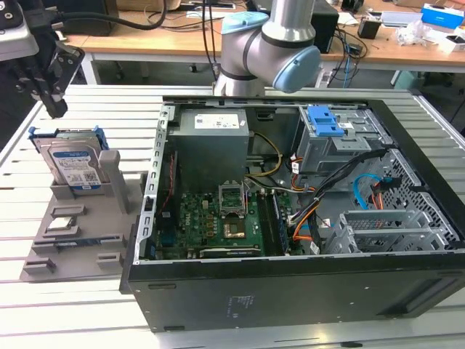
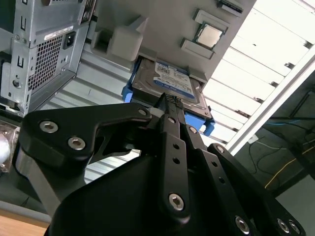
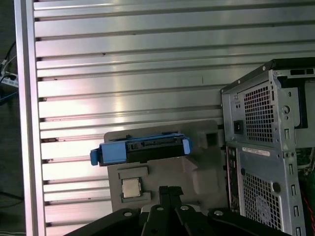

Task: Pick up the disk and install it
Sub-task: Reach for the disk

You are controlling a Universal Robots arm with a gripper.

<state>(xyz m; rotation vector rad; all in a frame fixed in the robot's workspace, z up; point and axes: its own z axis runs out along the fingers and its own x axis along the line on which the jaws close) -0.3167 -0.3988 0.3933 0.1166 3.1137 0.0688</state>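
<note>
- The pincer point(image 2: 170, 101) is clenched on nothing. In both wrist views its fingertips meet with no gap, and it hangs near the disk without touching it.
- The disk point(image 1: 73, 166) stands on edge in a slot of the grey holder point(image 1: 87, 225) on the table point(image 1: 65, 313), with its blue bracket around it. A small square chip point(image 3: 130, 188) lies in the holder just beside it.
- We judge that the pick-up is the step in hand, at the approach, with nothing grasped yet.
- To our eye, the grasp calls for jaws parted enough to straddle the disk's upper edge, lined up with it, and a straight descent.
- Farther off, on the exterior view's right, the open computer case point(image 1: 290, 294) lies on the table. The blue-latched drive cage point(image 1: 330, 142) sits at its far side, and the disk is well apart from it.
</note>
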